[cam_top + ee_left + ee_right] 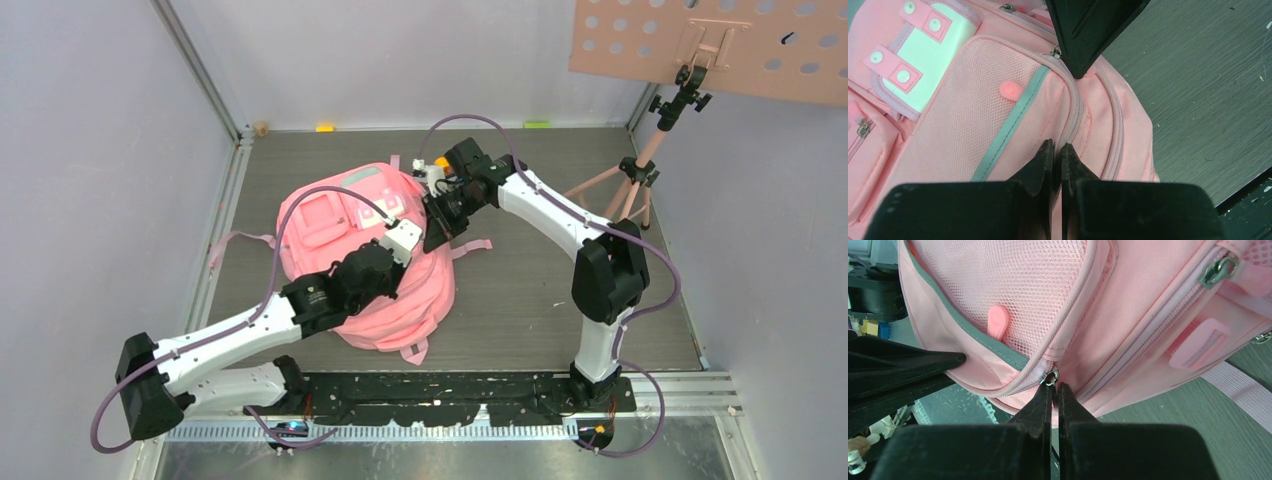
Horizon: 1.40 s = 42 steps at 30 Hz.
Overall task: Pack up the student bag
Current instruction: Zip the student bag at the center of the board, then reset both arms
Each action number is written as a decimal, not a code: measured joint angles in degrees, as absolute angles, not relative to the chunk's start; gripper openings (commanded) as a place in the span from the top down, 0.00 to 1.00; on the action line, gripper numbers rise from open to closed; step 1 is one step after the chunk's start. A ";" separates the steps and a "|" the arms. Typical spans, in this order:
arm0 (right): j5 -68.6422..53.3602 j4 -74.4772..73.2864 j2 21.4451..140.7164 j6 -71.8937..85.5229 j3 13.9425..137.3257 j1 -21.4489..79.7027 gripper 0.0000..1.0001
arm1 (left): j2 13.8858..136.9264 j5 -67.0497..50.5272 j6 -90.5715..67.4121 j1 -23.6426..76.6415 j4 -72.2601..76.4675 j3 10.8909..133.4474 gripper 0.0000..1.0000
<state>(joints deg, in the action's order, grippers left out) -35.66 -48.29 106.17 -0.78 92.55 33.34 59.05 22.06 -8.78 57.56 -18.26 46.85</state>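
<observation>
Pink fabric at centre from above: bag (325,215) flat on counter (540,290), left end effector (405,240) and right end effector (437,225) meeting at its three-o'clock edge. From left wrist: pinched shut at the zip (1075,110), any fabric between the tips impossible to tell. From right wrist: closed tight, apparently on zip pull (1050,377) at twelve o'clock of the tips. Zip seemingly closed, a small yellow item partly in sight beyond the bag; opening and filling likely all ahead.

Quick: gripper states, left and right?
Left gripper: closed, tips at the zipper seam of the student bag; whether it pinches fabric cannot be told.
Right gripper: closed on the zipper pull.
</observation>
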 measured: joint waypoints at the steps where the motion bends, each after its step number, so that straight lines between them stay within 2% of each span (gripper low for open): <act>1: -36.25 -48.77 106.69 -1.17 93.12 33.34 0.99 | 58.89 22.09 -9.04 57.56 -18.63 46.85 1.00; 13: -41.43 -60.12 117.38 -6.52 107.50 33.80 0.99 | 56.84 24.53 -11.92 57.14 -22.46 46.85 1.00; 15: -41.93 -61.82 119.20 -7.18 109.86 34.17 0.95 | 56.53 24.82 -12.10 56.95 -23.24 46.85 1.00; 18: -42.54 -62.17 120.16 -7.42 110.96 34.54 0.79 | 56.27 25.15 -12.58 56.86 -24.36 46.85 1.00; 19: -42.61 -62.06 120.16 -7.38 110.93 34.54 0.76 | 56.25 25.12 -12.73 56.86 -24.51 46.85 0.95; 20: -42.48 -61.60 120.01 -7.22 110.78 34.54 0.65 | 56.23 25.10 -12.88 56.86 -24.71 46.85 0.84; 21: -42.13 -60.49 119.61 -6.96 110.10 34.50 0.60 | 56.14 25.10 -12.91 56.86 -24.99 46.85 0.67; 22: -41.12 -59.05 118.91 -6.48 108.90 34.44 0.48 | 56.10 24.99 -13.32 56.86 -25.52 46.89 0.50; 23: -39.35 -57.45 118.04 -6.07 107.55 34.24 0.42 | 55.90 24.97 -13.06 56.86 -26.48 46.94 0.33; 25: -34.37 -53.67 116.77 -5.23 105.36 33.21 0.28 | 54.76 25.08 -13.04 56.90 -30.44 47.05 0.12; 26: -32.10 -51.64 116.27 -4.82 104.42 32.21 0.26 | 54.04 25.02 -13.41 56.80 -32.08 47.07 0.05; 28: -28.49 -48.80 115.20 -3.90 102.59 30.81 0.21 | 53.08 24.82 -13.69 56.21 -33.95 47.22 0.01; 34: -20.08 -45.04 107.96 -0.99 95.68 28.29 0.18 | 52.64 15.97 -13.28 50.68 -35.68 49.32 0.00; 42: -10.13 -40.34 91.55 6.31 82.61 27.55 0.14 | 55.88 1.96 -13.61 31.20 -37.21 53.65 0.00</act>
